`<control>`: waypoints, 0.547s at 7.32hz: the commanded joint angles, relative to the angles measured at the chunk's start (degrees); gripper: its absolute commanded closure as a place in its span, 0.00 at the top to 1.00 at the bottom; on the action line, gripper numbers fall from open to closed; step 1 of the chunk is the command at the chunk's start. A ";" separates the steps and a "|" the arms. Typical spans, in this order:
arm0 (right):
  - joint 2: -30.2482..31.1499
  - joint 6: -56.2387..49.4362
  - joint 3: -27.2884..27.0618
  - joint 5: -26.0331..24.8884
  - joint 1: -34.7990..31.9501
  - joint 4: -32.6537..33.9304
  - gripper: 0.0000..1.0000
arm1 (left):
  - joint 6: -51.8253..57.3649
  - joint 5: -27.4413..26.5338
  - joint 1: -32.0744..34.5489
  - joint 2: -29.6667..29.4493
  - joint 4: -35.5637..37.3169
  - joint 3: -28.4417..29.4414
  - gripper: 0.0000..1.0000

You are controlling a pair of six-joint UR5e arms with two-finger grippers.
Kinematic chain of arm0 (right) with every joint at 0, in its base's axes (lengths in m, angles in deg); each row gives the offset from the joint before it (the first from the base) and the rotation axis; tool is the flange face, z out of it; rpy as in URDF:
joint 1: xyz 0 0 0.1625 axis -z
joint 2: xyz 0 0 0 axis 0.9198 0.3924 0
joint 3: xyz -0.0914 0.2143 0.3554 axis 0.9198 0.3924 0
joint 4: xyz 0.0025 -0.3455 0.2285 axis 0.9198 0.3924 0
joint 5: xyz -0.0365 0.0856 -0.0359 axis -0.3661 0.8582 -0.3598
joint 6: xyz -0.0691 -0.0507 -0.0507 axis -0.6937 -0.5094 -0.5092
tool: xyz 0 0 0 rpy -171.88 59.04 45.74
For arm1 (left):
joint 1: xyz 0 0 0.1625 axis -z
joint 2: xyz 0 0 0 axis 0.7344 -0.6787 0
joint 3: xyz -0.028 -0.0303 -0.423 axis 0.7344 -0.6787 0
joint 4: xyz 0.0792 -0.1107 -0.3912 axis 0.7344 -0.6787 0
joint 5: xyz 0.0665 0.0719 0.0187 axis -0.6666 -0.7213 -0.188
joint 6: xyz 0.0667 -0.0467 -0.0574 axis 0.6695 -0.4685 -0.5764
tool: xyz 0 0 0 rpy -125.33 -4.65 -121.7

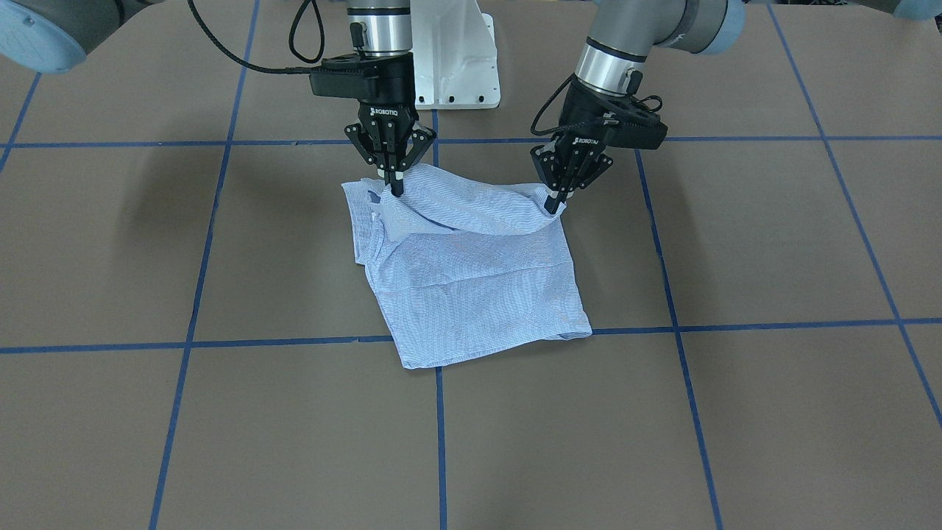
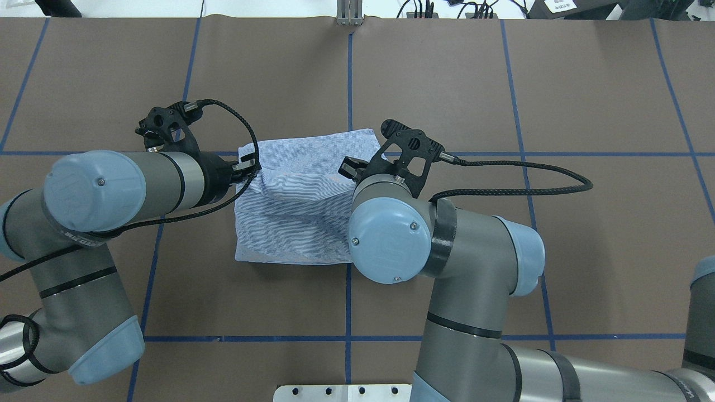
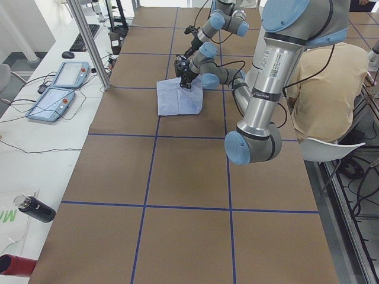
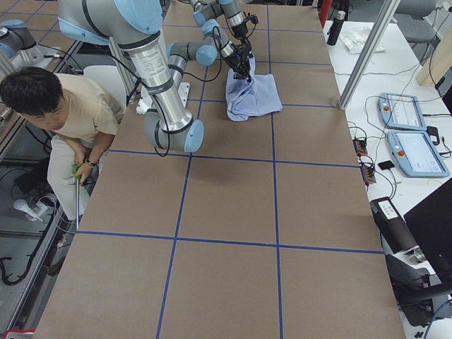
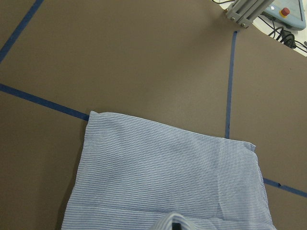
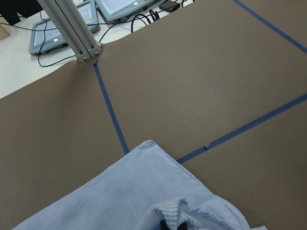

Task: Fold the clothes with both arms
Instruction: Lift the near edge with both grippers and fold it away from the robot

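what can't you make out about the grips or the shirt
Overhead view: the left gripper and right gripper are mostly hidden under their own arms; the right arm covers a shirt corner.
Wrist views: bottom edge and bunched cloth hide each grip.
Side views: grippers too small.

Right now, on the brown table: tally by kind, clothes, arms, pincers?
shirt: 1
arms: 2 (left arm, right arm)
pincers: 2 (left pincer, right pincer), both shut on the shirt's raised edge
total: 5
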 commanded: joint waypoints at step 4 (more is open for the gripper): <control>-8.62 -6.70 26.11 2.44 -4.96 -16.15 0.00 | 0.15 -1.28 1.07 -5.21 -0.86 14.38 0.00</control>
